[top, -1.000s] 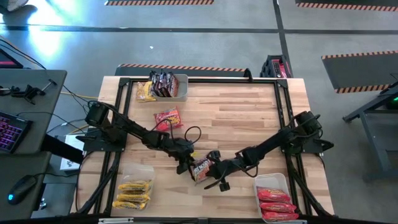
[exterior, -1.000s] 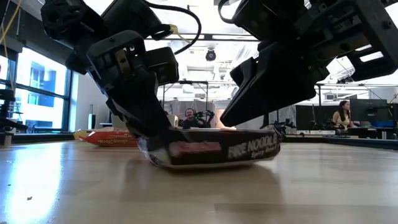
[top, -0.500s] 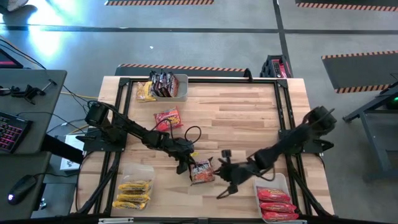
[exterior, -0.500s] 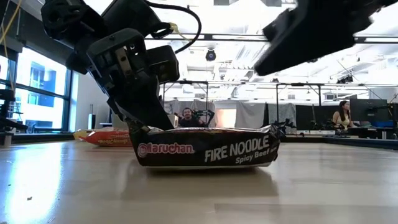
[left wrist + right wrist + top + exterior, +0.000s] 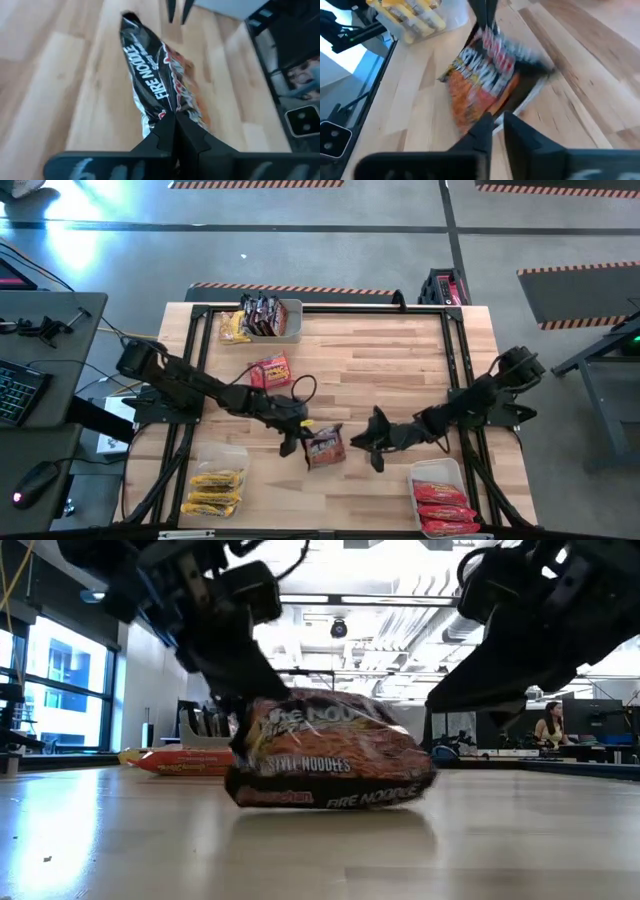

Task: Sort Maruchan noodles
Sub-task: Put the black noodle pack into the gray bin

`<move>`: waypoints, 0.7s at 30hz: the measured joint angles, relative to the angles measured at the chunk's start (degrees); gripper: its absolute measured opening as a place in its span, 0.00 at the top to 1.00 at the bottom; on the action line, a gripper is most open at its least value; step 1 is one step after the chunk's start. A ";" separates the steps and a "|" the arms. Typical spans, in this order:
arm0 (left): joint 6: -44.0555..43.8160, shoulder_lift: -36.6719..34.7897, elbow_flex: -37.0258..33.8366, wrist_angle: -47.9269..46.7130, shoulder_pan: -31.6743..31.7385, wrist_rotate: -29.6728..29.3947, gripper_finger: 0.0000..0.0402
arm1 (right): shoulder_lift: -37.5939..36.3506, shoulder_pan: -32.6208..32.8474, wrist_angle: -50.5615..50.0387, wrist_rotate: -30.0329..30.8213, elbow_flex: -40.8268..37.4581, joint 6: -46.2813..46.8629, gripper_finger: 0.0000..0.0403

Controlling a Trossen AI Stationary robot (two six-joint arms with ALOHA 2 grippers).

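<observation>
A dark Maruchan noodles packet (image 5: 327,448) marked Fire Noodle stands near the table's middle, toward the near edge. My left gripper (image 5: 303,442) is shut on its left end. In the low view the packet (image 5: 330,762) is tipped up, its printed face toward the near side and its lower long edge at the table top. My right gripper (image 5: 368,442) stands just off the packet's right end, its fingers (image 5: 485,125) a little apart with nothing between them. My left gripper pinches the packet's left end (image 5: 159,114) between its two fingers. It comes from the table's left, slanting down, so the packet runs on away from the fingertips. The packet is tipped up on its long edge (image 5: 320,800), which is at the table top.
A clear bin (image 5: 292,320) at the far left holds dark packets, with a yellow packet (image 5: 233,328) beside it. A red packet (image 5: 270,370) lies loose on the wood. Yellow packets fill the near-left bin (image 5: 215,490), red ones the near-right bin (image 5: 440,502).
My right gripper has let go of the packet's right end, drawn back toward the table's right edge and rolled over. My left gripper has risen with the packet's left end. The packet has tipped from lying flat up onto its long edge.
</observation>
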 joint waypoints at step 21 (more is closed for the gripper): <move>2.42 -3.45 -0.04 -1.06 -4.94 -5.22 1.00 | 13.07 -9.79 21.48 -13.28 0.04 -9.20 0.38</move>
